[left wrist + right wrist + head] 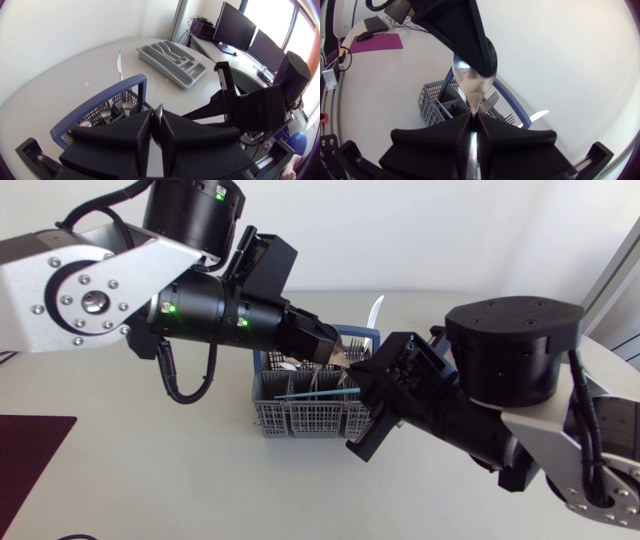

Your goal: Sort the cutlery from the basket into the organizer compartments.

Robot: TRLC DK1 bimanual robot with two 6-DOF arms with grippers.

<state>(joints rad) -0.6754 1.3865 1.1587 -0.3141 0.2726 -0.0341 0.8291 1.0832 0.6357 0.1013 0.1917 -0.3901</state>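
Pincers meet nose to nose above the basket (300, 418), both angled slightly downward. The left pincer (157, 120) pinches the bowl of a spoon (469, 82), and the right pincer (474, 119) is pressed onto its handle, so the spoon bridges the two. A white desk (150, 470) lies beneath. Under the pincers, the grey basket with a blue handle holds forks (492, 101). A knife (119, 62) stands in the basket, blade up. The grey organizer (172, 62) sits farther ahead, apart from the knife.

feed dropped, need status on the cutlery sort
Both shut on spoon: left gripper, right gripper, above basket. Some forks in basket. Knife upright in basket.
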